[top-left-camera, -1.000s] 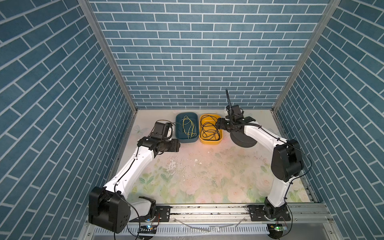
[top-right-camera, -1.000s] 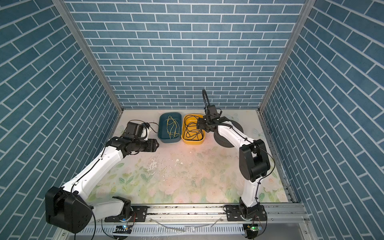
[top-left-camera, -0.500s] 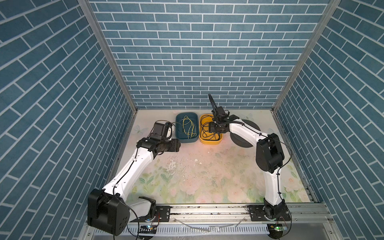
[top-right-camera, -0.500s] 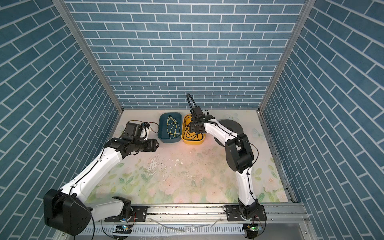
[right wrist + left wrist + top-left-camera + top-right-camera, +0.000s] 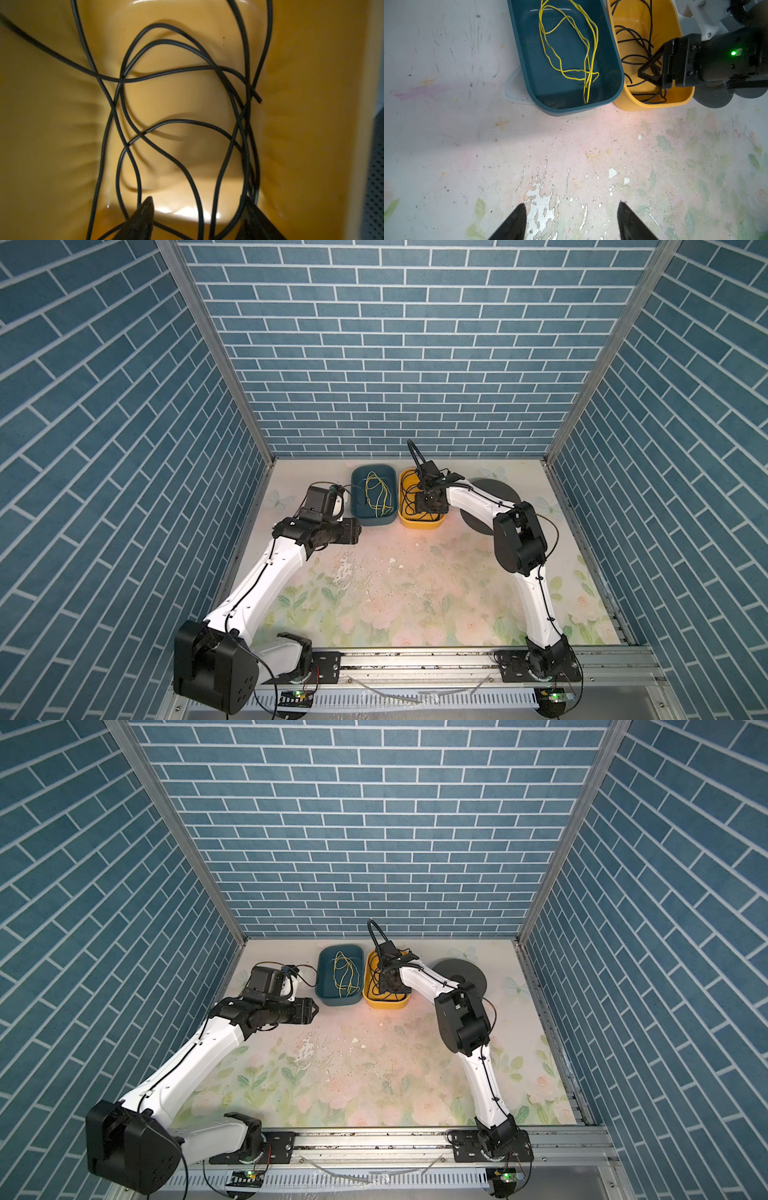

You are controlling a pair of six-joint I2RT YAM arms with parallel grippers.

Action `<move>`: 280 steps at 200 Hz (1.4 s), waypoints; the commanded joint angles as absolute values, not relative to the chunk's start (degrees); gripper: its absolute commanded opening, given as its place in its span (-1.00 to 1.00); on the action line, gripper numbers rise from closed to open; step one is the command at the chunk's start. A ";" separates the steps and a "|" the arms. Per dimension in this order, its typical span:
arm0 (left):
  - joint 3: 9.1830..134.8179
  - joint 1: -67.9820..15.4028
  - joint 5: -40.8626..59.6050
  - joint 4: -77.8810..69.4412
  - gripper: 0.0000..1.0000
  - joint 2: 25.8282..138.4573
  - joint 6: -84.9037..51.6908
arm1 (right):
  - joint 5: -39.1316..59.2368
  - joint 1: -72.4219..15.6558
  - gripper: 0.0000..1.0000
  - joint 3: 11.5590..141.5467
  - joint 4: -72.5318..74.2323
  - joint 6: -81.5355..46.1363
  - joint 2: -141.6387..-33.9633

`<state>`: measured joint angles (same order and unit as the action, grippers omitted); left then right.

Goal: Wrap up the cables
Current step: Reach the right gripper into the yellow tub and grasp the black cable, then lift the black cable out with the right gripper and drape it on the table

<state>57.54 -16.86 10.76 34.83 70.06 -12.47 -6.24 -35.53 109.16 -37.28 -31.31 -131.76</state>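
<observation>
Over the yellow tub (image 5: pixel 652 106), my right gripper (image 5: pixel 196 199) pointed down into the cables (image 5: pixel 121 79). Its fingers were apart with a few strands running between the tips, nothing pinched; lined up to grab a loop, I'd judge. Cord was thin, glossy black and floppy, tangled on smooth plastic, one cut end free. My left gripper (image 5: pixel 571 204) hung over the scuffed mat (image 5: pixel 467 145), fingers spread, empty, probably there for a handoff.

no legible text, no readable labels
</observation>
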 commanded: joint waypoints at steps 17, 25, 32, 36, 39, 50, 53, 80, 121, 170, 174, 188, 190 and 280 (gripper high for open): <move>56.87 -17.10 11.50 34.45 0.40 69.24 -12.57 | -5.97 -35.77 0.21 112.08 -39.37 -33.84 -133.88; 56.87 -17.14 11.51 34.39 0.40 69.26 -12.59 | -6.05 -35.77 0.15 112.10 -39.48 -33.83 -134.01; 56.86 -17.12 11.48 34.36 0.40 69.19 -12.66 | -6.01 -35.82 0.09 111.97 -39.55 -33.78 -134.04; 56.86 -17.14 11.43 34.37 0.39 69.21 -12.67 | -6.02 -35.77 0.05 111.86 -39.45 -33.81 -134.03; 56.87 -17.09 11.44 34.39 0.39 69.25 -12.68 | -6.04 -35.77 0.02 111.74 -39.40 -33.78 -133.90; 56.86 -17.07 11.49 34.29 0.39 69.25 -12.67 | -5.96 -35.77 -0.12 111.62 -39.21 -33.65 -133.58; 56.86 -17.10 11.51 34.29 0.39 69.25 -12.70 | -5.94 -35.77 -0.18 111.54 -39.12 -33.62 -133.54; 56.82 -17.07 11.36 34.27 0.39 69.22 -12.72 | -5.76 -35.77 -0.64 111.44 -38.30 -33.07 -132.32; 56.76 -17.11 11.41 34.16 0.39 68.96 -12.66 | -4.65 -35.82 -1.00 108.62 -34.14 -30.87 -127.90; 56.69 -17.10 11.44 33.83 0.39 68.82 -12.85 | -3.34 -36.39 -1.00 100.18 -25.21 -26.63 -117.86; 56.57 -17.08 11.59 33.79 0.39 68.68 -12.83 | -3.22 -36.50 -1.00 99.66 -24.64 -26.25 -117.11; 56.52 -17.14 11.73 33.60 0.39 68.62 -12.92 | -2.59 -36.79 -1.00 97.78 -22.98 -24.98 -114.50; 56.52 -17.07 11.70 33.58 0.39 68.57 -12.92 | -2.56 -36.86 -1.00 97.55 -22.73 -24.79 -114.16; 54.97 -15.08 13.23 30.51 0.37 66.07 -14.47 | 0.46 -40.78 -1.00 90.83 -21.69 -14.86 -99.15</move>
